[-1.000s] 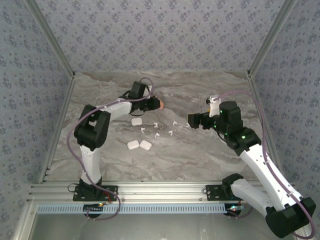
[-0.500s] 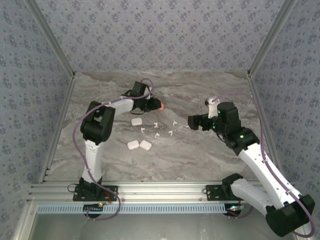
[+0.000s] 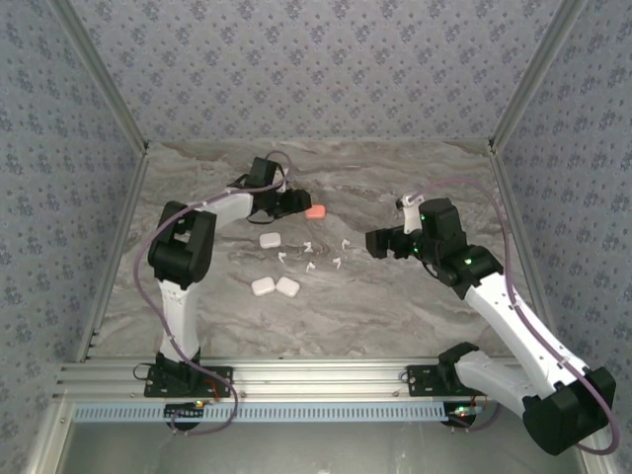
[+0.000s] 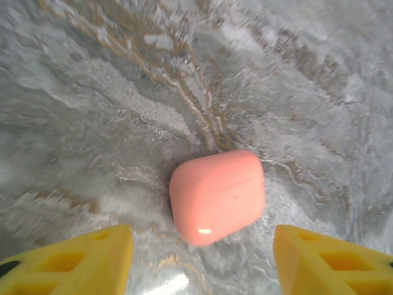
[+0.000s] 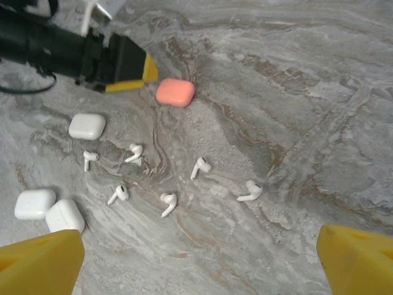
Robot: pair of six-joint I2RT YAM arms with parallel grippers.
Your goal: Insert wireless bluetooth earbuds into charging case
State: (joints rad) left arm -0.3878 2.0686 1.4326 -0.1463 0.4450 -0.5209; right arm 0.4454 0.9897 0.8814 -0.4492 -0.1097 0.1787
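Note:
A coral-pink charging case (image 4: 217, 195) lies shut on the marble table, also seen from above (image 3: 315, 211) and from the right wrist (image 5: 175, 92). My left gripper (image 4: 202, 261) is open just behind it, yellow fingers (image 4: 73, 258) wide on either side and not touching it; from above it sits left of the case (image 3: 294, 203). Several white earbuds (image 5: 200, 166) lie scattered mid-table (image 3: 310, 247). My right gripper (image 5: 199, 261) hangs open above and right of them (image 3: 373, 243), holding nothing.
Three shut white cases rest on the table: one (image 5: 86, 126) near the coral case (image 3: 270, 240), two side by side (image 3: 276, 286) nearer the front. Patterned walls enclose the table; the aluminium rail (image 3: 316, 380) runs along the near edge.
My left gripper has opened and let go of the coral case, which now lies on the table, and it has drawn back to the left. The right arm has shifted slightly left.

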